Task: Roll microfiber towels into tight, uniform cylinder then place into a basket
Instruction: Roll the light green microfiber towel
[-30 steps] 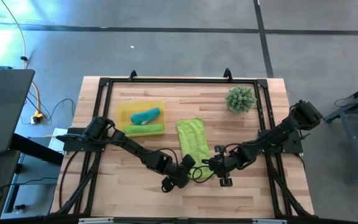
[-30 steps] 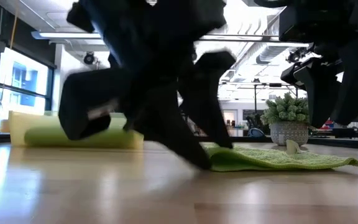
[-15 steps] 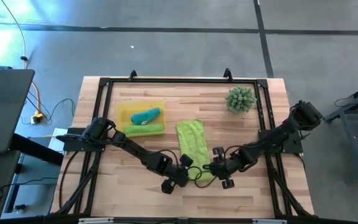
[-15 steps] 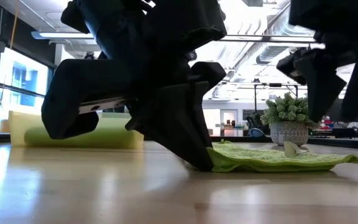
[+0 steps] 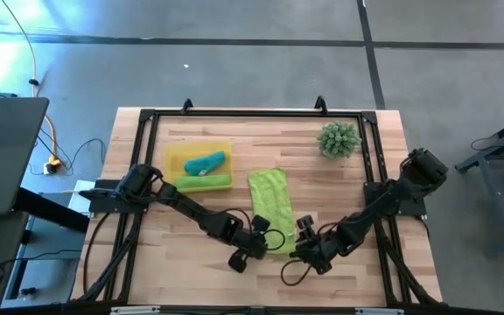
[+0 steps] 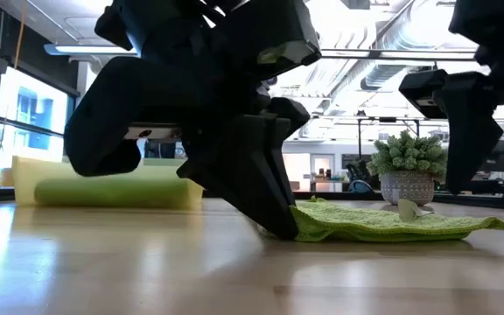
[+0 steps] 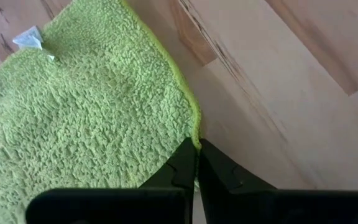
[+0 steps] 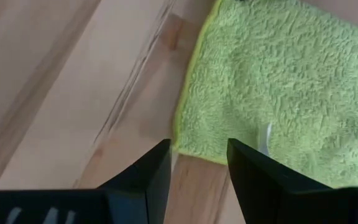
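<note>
A lime green microfiber towel lies spread flat on the wooden table, its white tag near its near end. My left gripper is shut on its near left edge. My right gripper stands open just above the near right corner, one finger on each side and touching nothing. The yellow basket at the far left holds a rolled teal towel. A rolled green towel lies along the basket's near side. My left gripper pinches the towel's left edge, close to the near corner, between its two fingertips. The fingers slant down from the table's left. The pinched edge is bunched slightly off the wood, and the remainder of the towel lies flat.
A spiky green plant in a pot stands at the far right. A black frame rail runs around the tabletop. Bare wood lies left of and in front of the towel.
My left gripper has shut on the towel's edge and rolled its wrist, and that end of the towel has bunched up slightly. My right gripper has moved toward the table's near edge and down, rolling as it went, and has stayed open.
</note>
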Tool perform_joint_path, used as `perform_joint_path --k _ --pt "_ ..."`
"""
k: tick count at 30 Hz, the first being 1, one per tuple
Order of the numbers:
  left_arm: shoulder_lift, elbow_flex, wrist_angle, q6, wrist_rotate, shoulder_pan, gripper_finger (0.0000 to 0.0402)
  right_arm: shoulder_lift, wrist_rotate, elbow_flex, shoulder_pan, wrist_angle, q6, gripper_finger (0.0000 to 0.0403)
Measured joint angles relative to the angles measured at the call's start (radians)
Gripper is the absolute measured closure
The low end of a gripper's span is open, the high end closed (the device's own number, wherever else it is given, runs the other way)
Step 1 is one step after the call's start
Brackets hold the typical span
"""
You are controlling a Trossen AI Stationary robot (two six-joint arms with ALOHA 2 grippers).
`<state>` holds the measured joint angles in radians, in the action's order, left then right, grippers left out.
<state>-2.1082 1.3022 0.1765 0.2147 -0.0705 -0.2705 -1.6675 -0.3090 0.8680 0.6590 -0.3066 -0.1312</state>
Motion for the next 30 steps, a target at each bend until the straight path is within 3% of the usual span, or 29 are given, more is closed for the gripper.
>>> perform_joint_path --k 10,20,27,30 --pt "0.003 0.000 0.020 -0.062 0.078 0.017 0.0401 -0.059 -0.113 0.000 0.051 0.070 0.027 0.0253" --pt "0.003 0.000 0.041 -0.089 0.093 0.023 0.0401 -0.098 -0.136 0.000 0.057 0.062 0.113 0.0253" --pt "0.003 0.000 0.040 -0.122 0.092 0.023 0.0401 -0.014 -0.022 0.000 -0.010 -0.104 0.141 0.0253" --pt "0.003 0.000 0.040 -0.126 0.091 0.022 0.0401 0.049 0.041 -0.059 -0.061 -0.063 0.160 0.0253"
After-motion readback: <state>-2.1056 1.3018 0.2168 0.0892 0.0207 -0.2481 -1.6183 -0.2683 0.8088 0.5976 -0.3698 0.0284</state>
